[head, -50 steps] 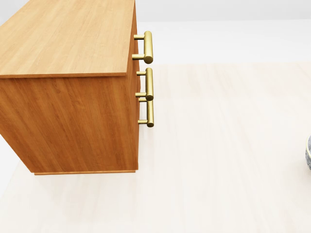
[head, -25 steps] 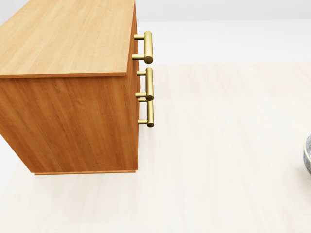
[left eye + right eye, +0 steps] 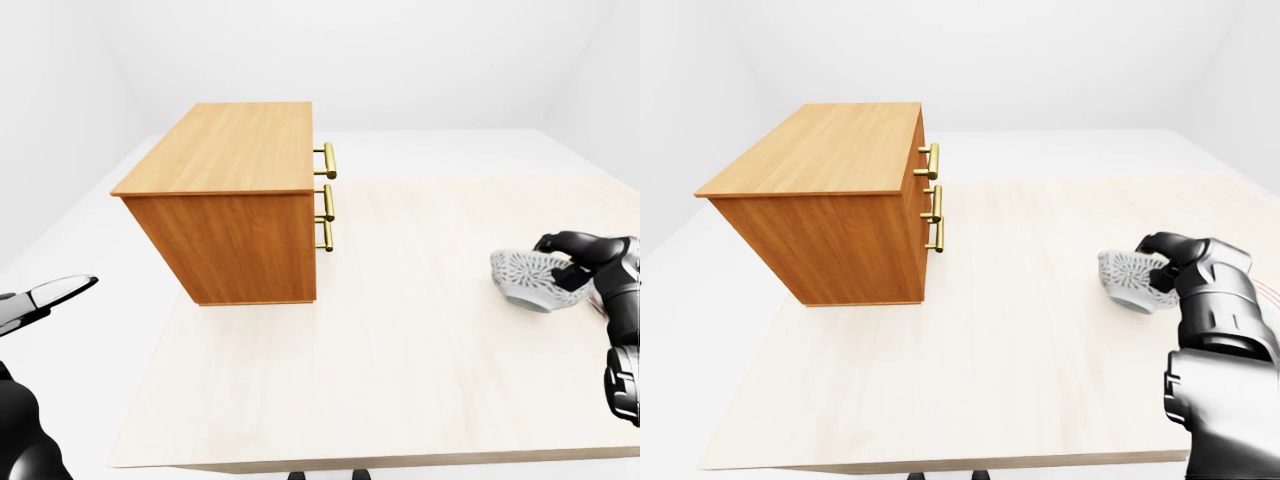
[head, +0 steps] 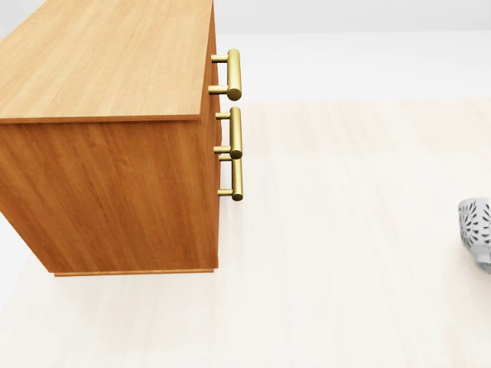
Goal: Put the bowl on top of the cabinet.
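A wooden cabinet [image 3: 235, 150] with brass handles [image 3: 327, 190] stands on the pale table at the upper left of the left-eye view, its flat top bare. The white patterned bowl [image 3: 1127, 275] is at the right side of the table, tilted on its side. My right hand [image 3: 1162, 268] has its dark fingers curled round the bowl's rim. In the head view only the bowl's edge [image 4: 477, 226] shows at the right border. My left hand [image 3: 45, 297] hangs off the table at the lower left of the left-eye view, fingers extended and holding nothing.
The light wooden table [image 3: 400, 330] stretches between the cabinet and the bowl. Its near edge [image 3: 380, 460] runs along the bottom of the left-eye view. White floor and walls surround it.
In the head view the bowl has come further in from the right edge, moving left and slightly up. The cabinet and the camera have not shifted.
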Robot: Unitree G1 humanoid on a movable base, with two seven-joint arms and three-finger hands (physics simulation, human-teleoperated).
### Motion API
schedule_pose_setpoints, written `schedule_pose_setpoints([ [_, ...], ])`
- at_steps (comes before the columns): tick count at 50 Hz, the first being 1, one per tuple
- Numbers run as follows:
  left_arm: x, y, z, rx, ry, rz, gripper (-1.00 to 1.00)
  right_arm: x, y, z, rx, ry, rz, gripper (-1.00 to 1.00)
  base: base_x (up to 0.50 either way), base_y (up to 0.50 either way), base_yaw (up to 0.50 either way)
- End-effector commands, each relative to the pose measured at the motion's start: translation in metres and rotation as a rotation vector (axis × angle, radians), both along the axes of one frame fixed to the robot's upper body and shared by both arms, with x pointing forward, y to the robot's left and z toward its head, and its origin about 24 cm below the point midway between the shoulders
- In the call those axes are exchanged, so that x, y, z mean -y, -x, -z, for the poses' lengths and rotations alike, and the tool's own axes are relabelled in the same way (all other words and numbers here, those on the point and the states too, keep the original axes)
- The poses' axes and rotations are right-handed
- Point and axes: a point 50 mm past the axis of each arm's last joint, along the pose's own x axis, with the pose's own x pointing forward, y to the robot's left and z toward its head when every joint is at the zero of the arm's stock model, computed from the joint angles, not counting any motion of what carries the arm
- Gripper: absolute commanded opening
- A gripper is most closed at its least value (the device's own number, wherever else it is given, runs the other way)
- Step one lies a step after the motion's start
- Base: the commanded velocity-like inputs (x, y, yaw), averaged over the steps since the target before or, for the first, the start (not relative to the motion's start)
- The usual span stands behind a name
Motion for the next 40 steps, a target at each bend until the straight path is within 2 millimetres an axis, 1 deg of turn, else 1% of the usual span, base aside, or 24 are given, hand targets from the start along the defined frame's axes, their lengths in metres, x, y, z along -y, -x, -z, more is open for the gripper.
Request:
schedule_pose_setpoints([
  [1,0.000,0.000,0.000,0.001,0.002,0.001,1.00,-0.023,-0.031,-0.162,0.218,0.208,-0.070,-1.00,0.00,0.00,0.00],
  [3,0.000,0.000,0.000,0.000,0.002,0.001,1.00,-0.032,-0.033,-0.191,0.259,0.258,-0.076,-1.00,0.00,0.00,0.00],
  [4,0.000,0.000,0.000,0.001,0.002,0.002,1.00,-0.040,-0.035,-0.208,0.290,0.281,-0.086,-1.00,0.00,0.00,0.00],
  [6,0.000,0.000,0.000,0.000,0.002,0.002,1.00,-0.050,-0.036,-0.227,0.320,0.305,-0.098,-1.00,0.00,0.00,0.00],
  [8,-0.001,-0.001,0.000,-0.002,0.003,0.002,1.00,-0.060,-0.037,-0.241,0.344,0.323,-0.111,-1.00,0.00,0.00,0.00],
  [9,-0.001,0.000,0.000,-0.002,0.003,0.001,1.00,-0.070,-0.037,-0.256,0.371,0.344,-0.128,-1.00,0.00,0.00,0.00],
  [12,-0.001,-0.001,0.001,-0.003,0.005,0.001,1.00,-0.082,-0.038,-0.271,0.393,0.364,-0.144,-1.00,0.00,0.00,0.00],
  [13,-0.001,-0.001,0.001,-0.005,0.004,0.002,1.00,-0.093,-0.038,-0.282,0.415,0.376,-0.165,-1.00,0.00,0.00,0.00],
  [16,-0.001,0.000,0.001,-0.003,0.004,0.001,1.00,-0.104,-0.039,-0.292,0.434,0.391,-0.184,-1.00,0.00,0.00,0.00],
  [17,-0.001,0.000,0.001,-0.003,0.004,0.001,1.00,-0.112,-0.039,-0.299,0.448,0.398,-0.199,-1.00,0.00,0.00,0.00],
  [20,-0.001,0.000,0.001,-0.004,0.006,0.000,1.00,-0.121,-0.039,-0.306,0.461,0.410,-0.217,-1.00,0.00,0.00,0.00],
  [21,-0.001,-0.001,0.001,-0.005,0.006,0.001,1.00,-0.130,-0.040,-0.310,0.470,0.414,-0.236,-1.00,0.00,0.00,0.00],
  [26,0.000,-0.002,0.002,-0.011,0.006,0.003,1.00,-0.151,-0.045,-0.314,0.481,0.416,-0.288,-1.00,0.00,0.00,0.00],
  [27,0.000,-0.002,0.002,-0.010,0.005,0.004,1.00,-0.161,-0.047,-0.315,0.488,0.419,-0.312,-1.00,0.00,0.00,0.00],
  [30,0.000,-0.002,0.002,-0.010,0.004,0.004,1.00,-0.174,-0.050,-0.317,0.508,0.427,-0.344,-1.00,0.00,0.00,0.00],
  [31,-0.001,-0.001,0.002,-0.009,0.005,0.002,1.00,-0.187,-0.053,-0.318,0.532,0.422,-0.379,-1.00,0.00,0.00,0.00],
  [36,0.000,-0.002,0.002,-0.010,0.006,0.004,1.00,-0.210,-0.059,-0.316,0.573,0.431,-0.436,-1.00,0.00,0.00,0.00],
  [37,-0.001,-0.002,0.002,-0.010,0.007,0.004,1.00,-0.218,-0.062,-0.313,0.588,0.431,-0.459,-1.00,0.00,0.00,0.00],
  [40,-0.001,-0.002,0.002,-0.009,0.010,0.002,1.00,-0.231,-0.066,-0.310,0.621,0.431,-0.492,-1.00,0.00,0.00,0.00],
])
